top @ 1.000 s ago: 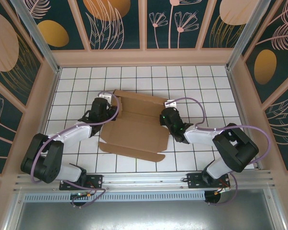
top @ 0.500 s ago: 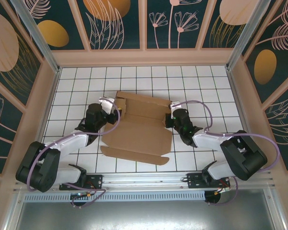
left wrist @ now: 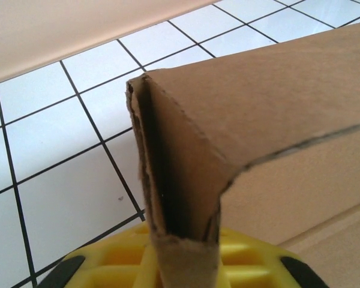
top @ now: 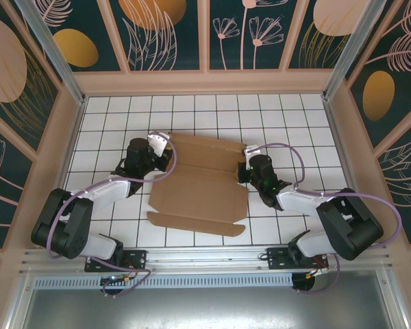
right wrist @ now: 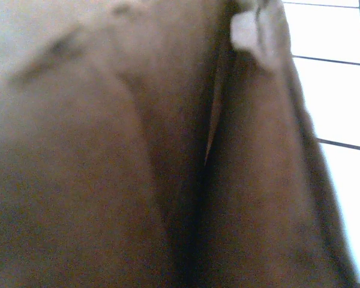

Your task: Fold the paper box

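The paper box [top: 200, 195] is dull brown cardboard with rough edges. The table [top: 109, 116] is smooth white; the 6 o'clock rail [top: 205, 256], grey metal.

A white-tiled tabletop [top: 116, 113] ruled with dark grid lines sits inside beige-framed walls [top: 164, 48] of dark teal panels printed with pale leaves, flowers and orange ovals. A ribbed metal rail [top: 205, 259] runs along its near edge.
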Robot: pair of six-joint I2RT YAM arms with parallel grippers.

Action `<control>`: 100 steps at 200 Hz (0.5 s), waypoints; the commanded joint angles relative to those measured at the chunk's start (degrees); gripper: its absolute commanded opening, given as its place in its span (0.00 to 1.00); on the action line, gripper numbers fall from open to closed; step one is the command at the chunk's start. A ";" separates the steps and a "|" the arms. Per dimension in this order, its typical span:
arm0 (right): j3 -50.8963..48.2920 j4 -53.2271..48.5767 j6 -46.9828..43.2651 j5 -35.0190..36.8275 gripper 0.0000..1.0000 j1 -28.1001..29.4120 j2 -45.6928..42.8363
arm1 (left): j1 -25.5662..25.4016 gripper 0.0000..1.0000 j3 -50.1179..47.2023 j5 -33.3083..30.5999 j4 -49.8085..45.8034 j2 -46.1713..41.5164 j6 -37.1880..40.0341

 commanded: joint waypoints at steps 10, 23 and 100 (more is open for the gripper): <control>0.49 0.38 2.94 4.07 0.00 2.64 -2.37 | -1.09 0.09 1.58 -0.94 0.11 0.64 -3.88; 1.42 -1.05 5.35 6.58 0.00 3.28 -2.24 | -1.09 0.06 1.36 -2.59 0.55 0.58 -5.53; 10.63 -14.20 17.00 17.49 0.00 6.78 -0.50 | -1.62 0.12 1.80 -12.64 -2.59 -0.16 -7.15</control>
